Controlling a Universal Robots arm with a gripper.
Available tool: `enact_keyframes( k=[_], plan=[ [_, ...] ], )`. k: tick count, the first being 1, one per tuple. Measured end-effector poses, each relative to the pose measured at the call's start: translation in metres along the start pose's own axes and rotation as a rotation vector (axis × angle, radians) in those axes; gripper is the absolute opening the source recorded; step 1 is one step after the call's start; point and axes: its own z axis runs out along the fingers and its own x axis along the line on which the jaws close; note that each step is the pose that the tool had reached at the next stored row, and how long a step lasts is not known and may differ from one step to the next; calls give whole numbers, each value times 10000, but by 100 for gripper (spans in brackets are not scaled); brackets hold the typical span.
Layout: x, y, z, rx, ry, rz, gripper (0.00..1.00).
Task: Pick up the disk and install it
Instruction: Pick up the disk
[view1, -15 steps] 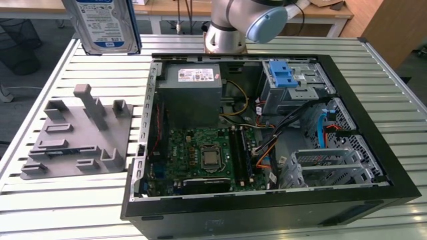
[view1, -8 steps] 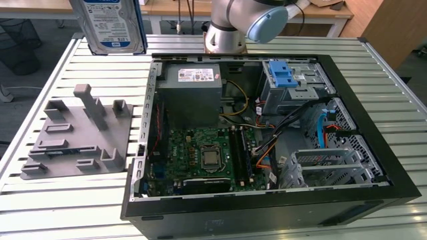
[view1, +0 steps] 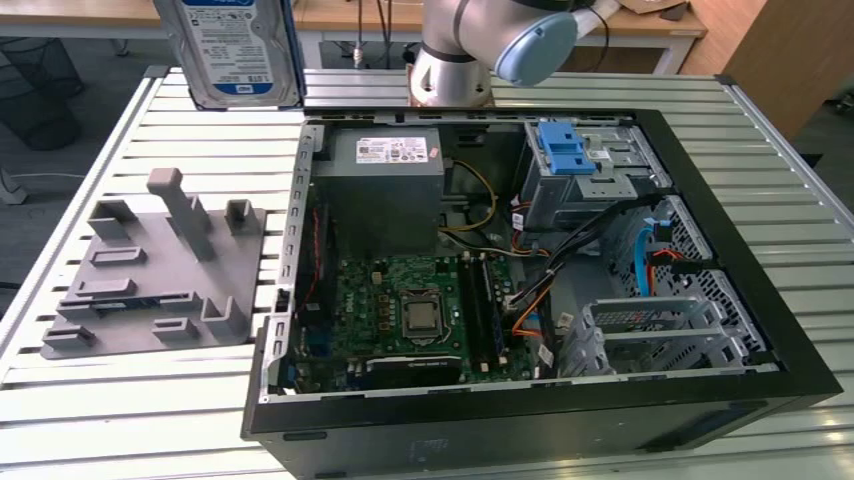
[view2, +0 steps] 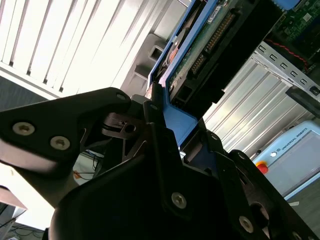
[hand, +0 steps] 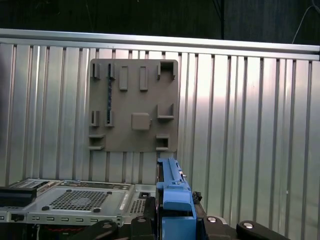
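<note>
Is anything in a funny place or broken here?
The disk is the odd one: it is up in the air at the exterior view's upper left, outside the open computer case. The gripper clamps it by its blue end. Nothing looks broken, spilled or crooked.

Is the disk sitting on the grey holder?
No, in the exterior view the disk is up in the air, well apart from the grey holder.
</note>
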Motion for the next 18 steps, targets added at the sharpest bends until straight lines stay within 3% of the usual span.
enact_keyframes(
  k=[10,18],
  plan=[
    [7,-204,1,1,0,0,36],
    [18,-508,1,2,-1,0,36]
  ],
)
